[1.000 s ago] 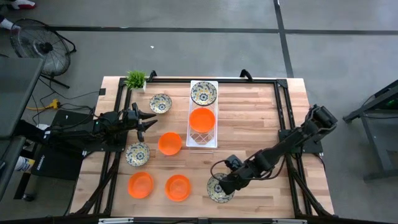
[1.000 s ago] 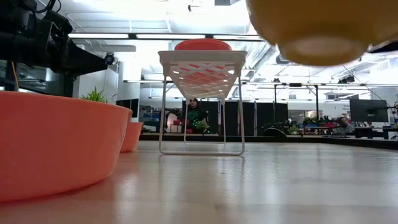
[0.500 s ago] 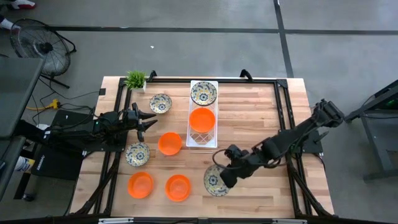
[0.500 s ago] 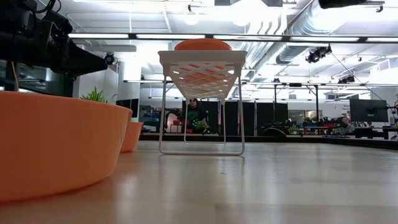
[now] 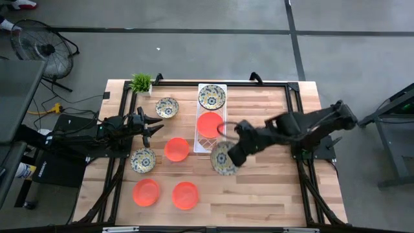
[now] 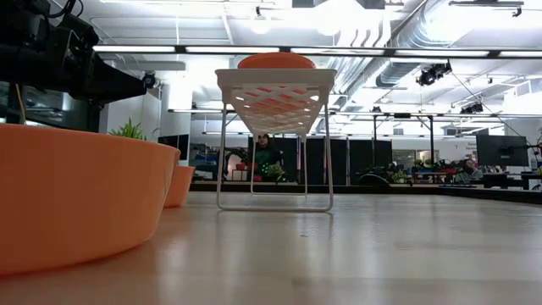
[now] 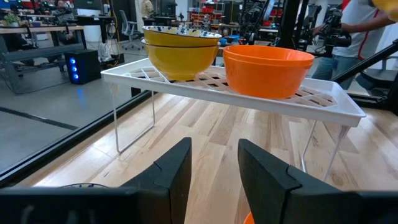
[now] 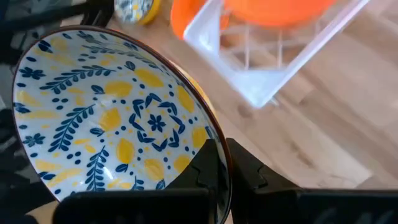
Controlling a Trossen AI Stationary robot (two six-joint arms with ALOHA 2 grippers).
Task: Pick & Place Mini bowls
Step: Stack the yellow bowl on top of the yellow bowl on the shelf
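**Right gripper carrying patterned bowl beside the rack; left arm idle**

Right arm: The right gripper (image 5: 234,150) is over the middle of the table (image 5: 272,194), at the near right corner of the white rack (image 5: 202,147). Its fingers are pinched on the rim of a floral bowl (image 5: 222,159), inner face turned up and tilted. The right wrist view confirms the grip: both fingers (image 8: 208,168) sit closed over the rim of the held bowl (image 8: 112,118), with the rack's corner (image 8: 261,87) and an orange bowl (image 8: 273,9) beyond it.

Rack: Two stacks of bowls stand on top of it, a floral one (image 5: 211,97) at the 12 o'clock end and an orange one (image 5: 208,123) just toward 6 o'clock of it. In the left wrist view the same stacks show side by side on the rack, the patterned bowls (image 7: 180,53) and the orange ones (image 7: 267,70), close together; contact cannot be confirmed.

Table surface, to the 9 o'clock side of the rack: a floral bowl (image 5: 167,107) near the potted plant (image 5: 141,83); an orange bowl (image 5: 176,149) just beside the rack; a floral bowl (image 5: 143,160) toward 9 o'clock of that. Two orange bowls (image 5: 146,192) (image 5: 185,195) lie along the 6 o'clock edge, apart from one another.

Left arm: The left gripper (image 5: 157,123) waits at the 9 o'clock side of the table, fingers parted narrowly with nothing between them, pointing toward the rack.
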